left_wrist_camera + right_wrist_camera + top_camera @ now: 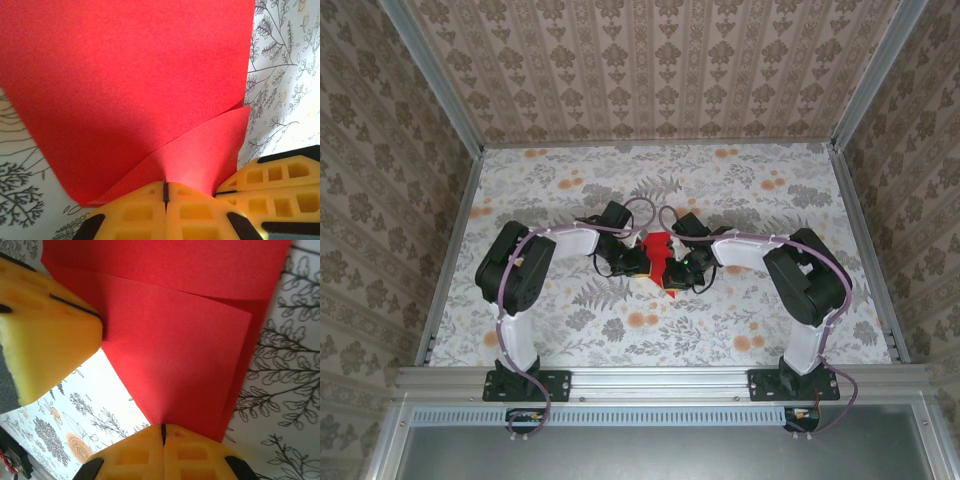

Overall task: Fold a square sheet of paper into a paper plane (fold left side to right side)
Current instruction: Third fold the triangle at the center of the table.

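Both the left pincer and the right pincer are clenched close together on the red paper, which spreads straight ahead of each.

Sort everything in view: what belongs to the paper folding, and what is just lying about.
Job: red sheet of paper, partly folded; left gripper and right gripper, jaws shut on it.
Just there: floral table cover; patterned walls.
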You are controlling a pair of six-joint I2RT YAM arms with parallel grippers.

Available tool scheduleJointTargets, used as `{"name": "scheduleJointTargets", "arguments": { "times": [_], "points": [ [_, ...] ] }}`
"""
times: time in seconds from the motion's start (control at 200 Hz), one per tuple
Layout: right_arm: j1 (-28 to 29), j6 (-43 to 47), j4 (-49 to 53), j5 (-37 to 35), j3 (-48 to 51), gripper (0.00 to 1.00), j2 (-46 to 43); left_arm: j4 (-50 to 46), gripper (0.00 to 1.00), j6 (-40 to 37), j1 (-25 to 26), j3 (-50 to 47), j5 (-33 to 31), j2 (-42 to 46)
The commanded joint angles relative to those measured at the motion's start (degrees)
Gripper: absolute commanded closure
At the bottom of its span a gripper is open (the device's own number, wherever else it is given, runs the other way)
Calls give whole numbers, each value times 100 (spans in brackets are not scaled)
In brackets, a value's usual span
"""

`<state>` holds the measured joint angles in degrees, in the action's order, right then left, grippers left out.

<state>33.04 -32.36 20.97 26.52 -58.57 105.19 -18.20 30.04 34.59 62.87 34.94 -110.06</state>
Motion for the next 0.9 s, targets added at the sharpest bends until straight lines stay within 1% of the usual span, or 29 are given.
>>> {"name": "scheduleJointTargets", "arguments": {
  "times": [0.0, 0.075, 0.24, 0.48, 0.755, 0.895],
  "points": [
    [-17, 40, 458, -456, 53, 100, 171, -396, 99, 22, 63, 89, -365, 185],
    [-24, 73, 524, -574, 63, 100, 208, -479, 99, -12, 104, 137, -348, 319],
    [-25, 114, 505, -569, 34, 100, 300, -549, 99, 7, 209, 139, -154, 467],
    [-25, 167, 549, -587, -19, 100, 320, -303, 99, 82, 479, 107, 99, 392],
    [-17, 173, 573, -569, -23, 100, 319, -136, 100, 150, 531, 160, 57, 78],
    [-17, 201, 645, -619, -63, 100, 352, -177, 100, 46, 499, 182, -133, -27]
  ]
}}
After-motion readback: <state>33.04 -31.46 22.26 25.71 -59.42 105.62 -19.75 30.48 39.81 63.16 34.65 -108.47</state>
